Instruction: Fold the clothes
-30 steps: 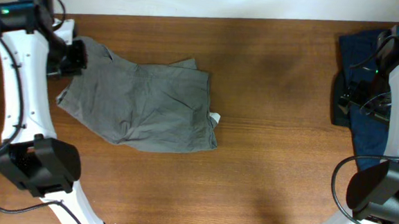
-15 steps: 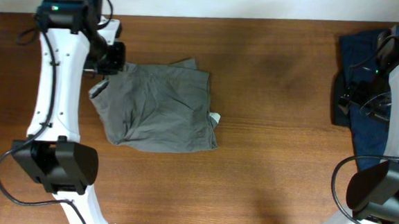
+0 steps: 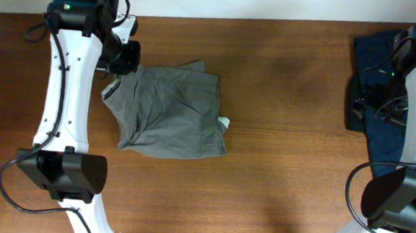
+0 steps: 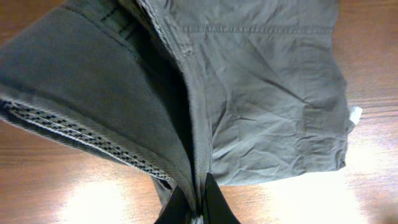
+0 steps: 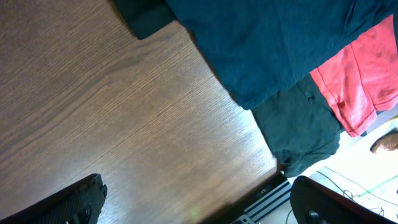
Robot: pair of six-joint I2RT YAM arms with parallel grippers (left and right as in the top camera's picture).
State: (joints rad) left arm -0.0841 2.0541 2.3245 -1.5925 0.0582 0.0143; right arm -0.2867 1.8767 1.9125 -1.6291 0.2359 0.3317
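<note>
Now, shorts: grey-khaki cotton shorts (image 3: 172, 118), rumpled and partly doubled over, on the brown wooden surface (image 3: 291, 172), toward 9 o'clock from its centre.
Shorts detail: stitched hem line across the top in the left wrist view, small white tag (image 4: 355, 115) poking out at the 3 o'clock edge.
Left claw: left claw (image 3: 125, 57) at the shorts' 10 o'clock corner, clamped together on a thick lifted fold of the fabric; the wrist view shows both tips pinching the seam edge, with the checked inner lining of the waistband turned up at 8 o'clock.
Lifted part: only the gripped corner is raised; the rest of the shorts lies on the surface.
Right claw: right claw (image 5: 199, 208) with tips apart, nothing between them, bare surface under it.
Right arm: over the surface's 3 o'clock edge, above a navy-blue cloth garment (image 3: 387, 142).
Pile: the navy-blue garment overlaps a dark blackish garment (image 5: 298, 137) at its 5 o'clock; a red cloth (image 5: 367, 81) is at 3 o'clock in the right wrist view.
Separation: shorts and pile well apart.
</note>
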